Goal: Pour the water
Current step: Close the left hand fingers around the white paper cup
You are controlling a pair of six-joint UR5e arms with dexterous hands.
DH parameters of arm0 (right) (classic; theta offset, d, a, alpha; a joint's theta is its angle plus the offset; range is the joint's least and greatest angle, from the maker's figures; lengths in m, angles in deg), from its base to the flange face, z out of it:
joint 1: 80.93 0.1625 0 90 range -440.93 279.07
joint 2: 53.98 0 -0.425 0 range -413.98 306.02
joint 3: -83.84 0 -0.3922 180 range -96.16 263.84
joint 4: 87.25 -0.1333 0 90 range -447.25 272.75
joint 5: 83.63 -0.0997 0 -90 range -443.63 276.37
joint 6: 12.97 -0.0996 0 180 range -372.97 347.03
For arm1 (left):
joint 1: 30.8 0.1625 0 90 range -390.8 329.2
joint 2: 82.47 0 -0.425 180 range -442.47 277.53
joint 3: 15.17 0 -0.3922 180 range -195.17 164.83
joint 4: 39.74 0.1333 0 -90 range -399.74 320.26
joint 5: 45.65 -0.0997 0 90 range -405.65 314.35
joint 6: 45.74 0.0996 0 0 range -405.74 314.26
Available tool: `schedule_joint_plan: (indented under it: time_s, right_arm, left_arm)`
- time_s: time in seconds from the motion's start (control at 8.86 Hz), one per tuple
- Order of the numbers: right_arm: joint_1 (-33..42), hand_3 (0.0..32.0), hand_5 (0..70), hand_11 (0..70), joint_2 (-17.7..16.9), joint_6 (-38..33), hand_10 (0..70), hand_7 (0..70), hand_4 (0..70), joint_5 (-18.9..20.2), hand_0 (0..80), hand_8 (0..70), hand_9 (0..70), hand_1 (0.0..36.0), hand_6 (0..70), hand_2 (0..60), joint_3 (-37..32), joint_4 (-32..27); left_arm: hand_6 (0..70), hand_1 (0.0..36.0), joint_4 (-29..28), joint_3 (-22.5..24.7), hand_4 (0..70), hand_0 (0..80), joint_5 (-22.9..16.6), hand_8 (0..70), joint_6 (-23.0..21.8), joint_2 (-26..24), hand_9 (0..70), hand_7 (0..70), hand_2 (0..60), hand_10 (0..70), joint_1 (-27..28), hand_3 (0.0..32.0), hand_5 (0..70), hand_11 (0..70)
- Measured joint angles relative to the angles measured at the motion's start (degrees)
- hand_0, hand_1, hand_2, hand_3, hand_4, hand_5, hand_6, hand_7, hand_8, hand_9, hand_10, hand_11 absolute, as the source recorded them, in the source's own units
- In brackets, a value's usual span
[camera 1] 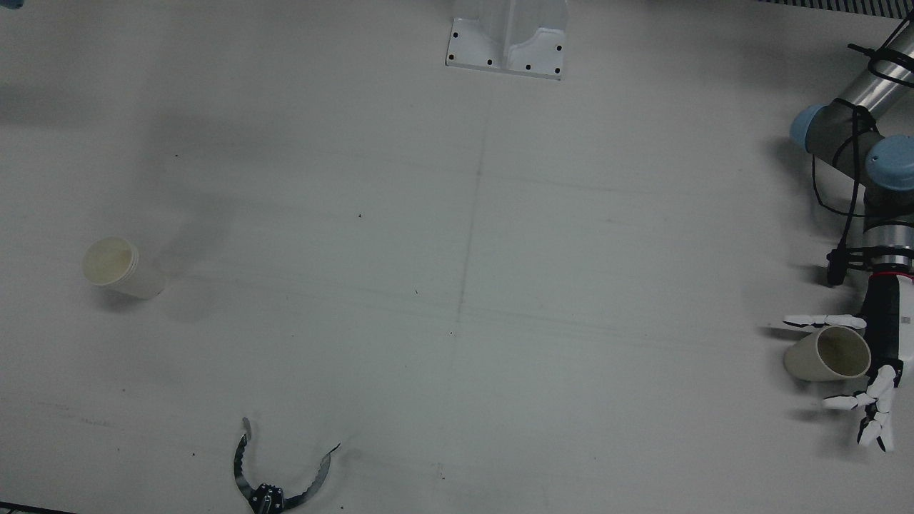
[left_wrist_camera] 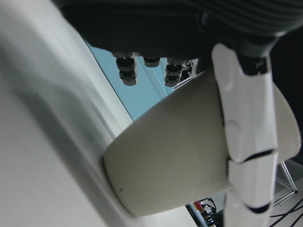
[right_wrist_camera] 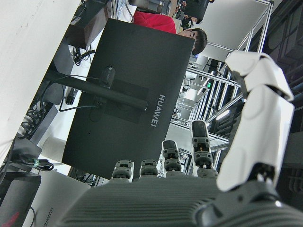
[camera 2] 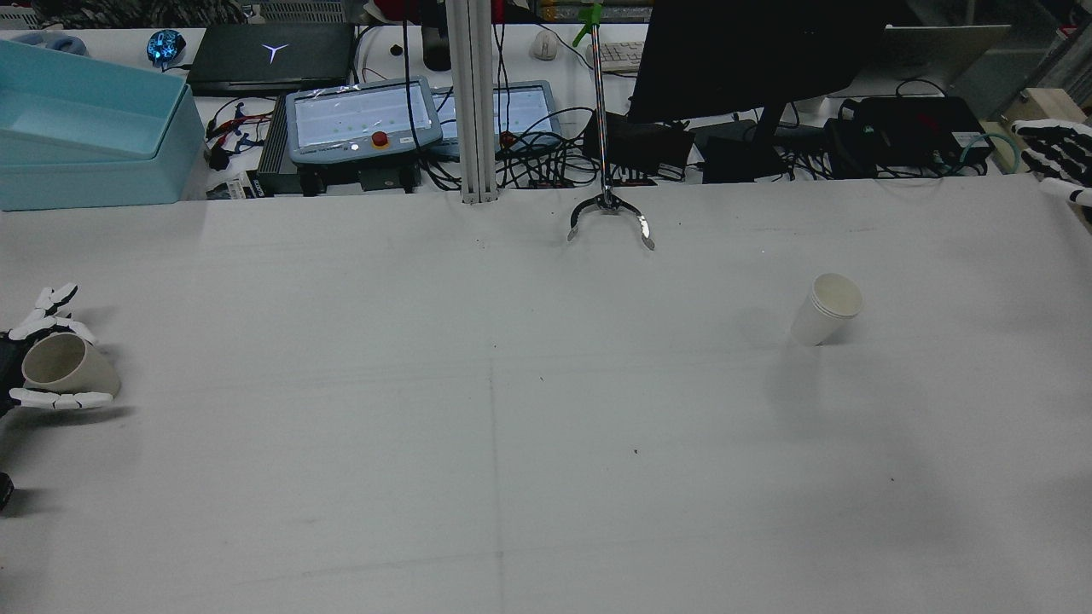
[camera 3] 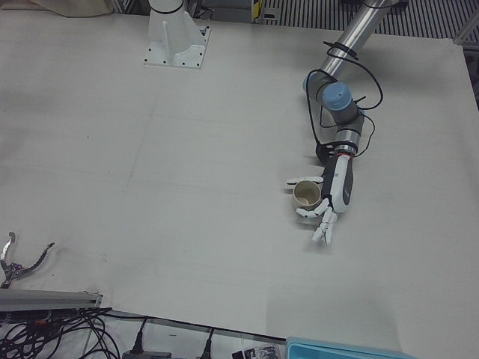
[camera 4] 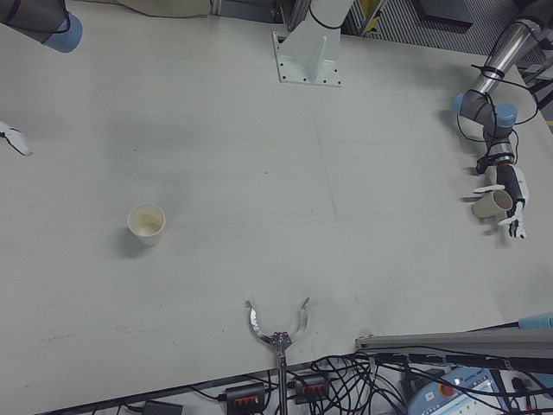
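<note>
- Left robot hand (camera 1: 867,371) at the desk's edge, low over the top; thumb and fingers lie along both sides of an upright paper cup (camera 1: 828,355), fingers (camera 1: 825,321) still fairly straight. Cup's base rests on the desk, mouth faces up.
- Right robot hand (camera 2: 1058,158) is up off the surface, far from that cup, over the desk's opposite edge; fingers spread, nothing in it.
- Second paper cup (camera 2: 826,309) stands upright, alone, on the right hand's half of the desk, well apart from the first cup. Contents: can't tell.
- Metal grabber claw (camera 2: 611,218) on a long rod lies at the operators' edge, jaws apart, between the two cups & clear of both.
- Desk (camera 1: 457,285): plain white, w/ a faint centre seam and a few dark specks; white pedestal base (camera 1: 508,39) at the robot's edge.
- Beyond the claw: black monitor (camera 2: 751,51), two teach pendants (camera 2: 363,119), laptop, cable tangle, light-blue bin (camera 2: 85,141).
</note>
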Motion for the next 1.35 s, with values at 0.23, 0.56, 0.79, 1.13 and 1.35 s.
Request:
schedule_joint_plan:
  time_s: [0.23, 0.56, 0.79, 1.13, 1.35]
  right_arm:
    - [-0.2, 0.0, 25.5, 7.7, 0.0, 0.0, 4.1, 16.4, 17.1, 0.0, 50.9, 2.5, 6.1, 21.1, 6.7, 29.3, 0.0, 0.0]
    - [-0.2, 0.4, 25.5, 7.8, 0.0, 0.0, 4.1, 16.7, 17.2, 0.0, 51.1, 2.5, 6.1, 21.2, 6.9, 29.2, -0.3, 0.0]
    - [-0.1, 1.2, 25.3, 7.9, 0.0, -0.1, 4.2, 16.7, 17.1, -0.1, 50.4, 2.6, 6.4, 20.4, 6.6, 29.0, -0.4, 0.0]
    - [0.4, 0.2, 25.5, 8.2, -0.2, -0.5, 4.4, 16.7, 16.8, -0.1, 50.6, 4.1, 6.7, 21.0, 6.7, 30.6, -0.4, 0.0]
    - [0.7, 0.0, 24.6, 10.1, -0.9, -0.5, 5.6, 16.2, 17.0, 0.0, 52.0, 5.4, 7.5, 23.9, 6.9, 36.6, -4.3, -2.3]
  left_arm:
    - [16.3, 36.0, 0.2, 0.0, 70.0, 62.7, 1.5, 6.5, -0.1, 0.1, 9.2, 17.9, 60.0, 11.0, 0.0, 0.0, 70.0, 18.5]
    - [17.0, 36.0, 0.3, 0.1, 70.0, 63.8, 1.8, 7.0, -0.4, 0.2, 9.7, 18.4, 60.0, 11.2, 0.0, 0.0, 70.0, 18.9]
    - [19.9, 36.0, 1.6, 0.9, 70.0, 73.6, 1.3, 8.3, -1.1, 0.3, 11.5, 22.2, 60.0, 11.2, 0.0, 0.0, 70.0, 18.9]
    - [19.4, 36.0, 13.9, 8.7, 70.0, 80.0, 1.0, 8.5, -4.6, 0.7, 11.5, 21.3, 60.0, 10.7, 0.2, 0.0, 70.0, 18.6]
    - [19.3, 36.0, 17.3, 11.2, 70.0, 80.0, 0.9, 8.4, -5.3, 0.6, 11.4, 21.1, 60.0, 10.5, 0.9, 0.0, 70.0, 18.3]
